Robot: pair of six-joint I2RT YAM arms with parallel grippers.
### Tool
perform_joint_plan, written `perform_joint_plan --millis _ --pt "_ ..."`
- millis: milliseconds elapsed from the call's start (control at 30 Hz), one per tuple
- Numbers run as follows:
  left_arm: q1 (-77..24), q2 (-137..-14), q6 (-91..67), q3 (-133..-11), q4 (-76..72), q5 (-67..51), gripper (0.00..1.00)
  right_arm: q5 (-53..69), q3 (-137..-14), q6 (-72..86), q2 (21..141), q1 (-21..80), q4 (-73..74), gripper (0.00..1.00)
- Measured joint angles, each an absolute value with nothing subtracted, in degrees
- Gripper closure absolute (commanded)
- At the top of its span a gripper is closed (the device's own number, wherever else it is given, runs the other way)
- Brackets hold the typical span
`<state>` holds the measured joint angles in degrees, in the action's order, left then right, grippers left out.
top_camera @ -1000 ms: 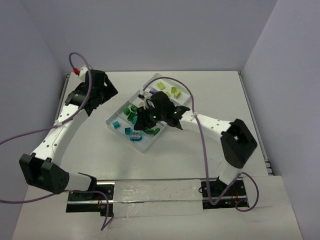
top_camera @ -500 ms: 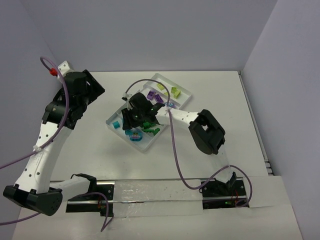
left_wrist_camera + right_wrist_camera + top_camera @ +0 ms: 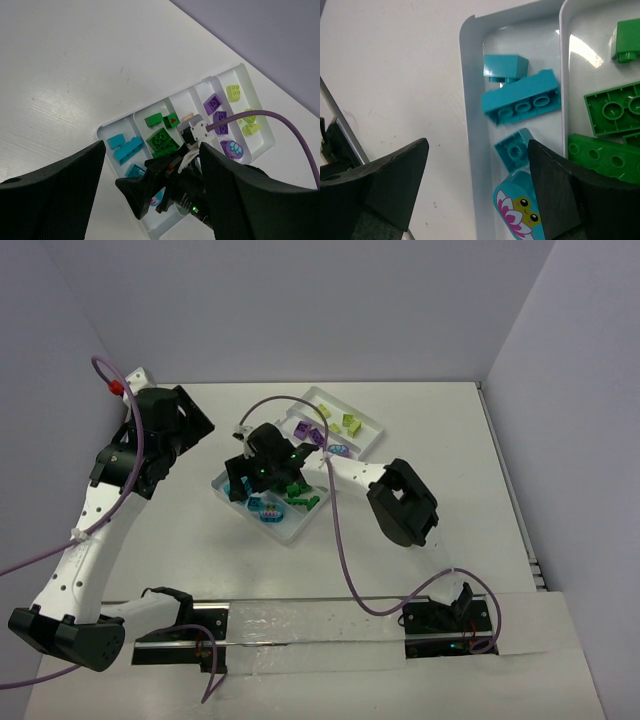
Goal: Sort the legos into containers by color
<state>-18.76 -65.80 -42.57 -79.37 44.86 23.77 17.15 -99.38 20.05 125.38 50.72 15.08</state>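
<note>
The containers are four compartments of one white tray (image 3: 287, 538). Its nearest compartment holds teal legos (image 3: 522, 97), among them a small square brick (image 3: 516, 148) and a rounded piece with a flower print (image 3: 520, 205). Green legos (image 3: 612, 107) lie in the compartment beside it, then purple ones (image 3: 212, 104), then yellow-green ones (image 3: 233, 91). My right gripper (image 3: 475, 195) hangs open just above the teal compartment with nothing between its fingers. My left gripper (image 3: 152, 150) stands open and empty, high above the table to the tray's left (image 3: 165, 430).
The right arm (image 3: 400, 502) reaches across the tray from the right, with its purple cable (image 3: 340, 540) looping over the table. Pale lavender walls close in the table on the left, back and right.
</note>
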Motion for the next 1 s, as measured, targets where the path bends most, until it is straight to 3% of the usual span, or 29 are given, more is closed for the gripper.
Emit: perform_joint_plan --millis 233,467,667,1000 --pt "-18.8 -65.8 -42.6 -79.2 44.8 23.6 0.18 12.9 -93.2 19.7 120.2 51.0 15.4 0.10" --pt "-18.8 -66.0 -42.5 -79.2 44.8 23.5 0.18 3.8 -77.8 19.6 99.6 49.3 13.8 0.04" --pt "-18.8 -66.1 -42.7 -77.5 42.6 22.2 0.18 -5.1 -60.4 23.3 76.3 40.1 12.2 0.02" --pt "-18.8 -66.8 -42.6 -75.2 40.3 20.5 0.18 -14.0 -43.1 29.1 61.9 28.0 15.3 0.01"
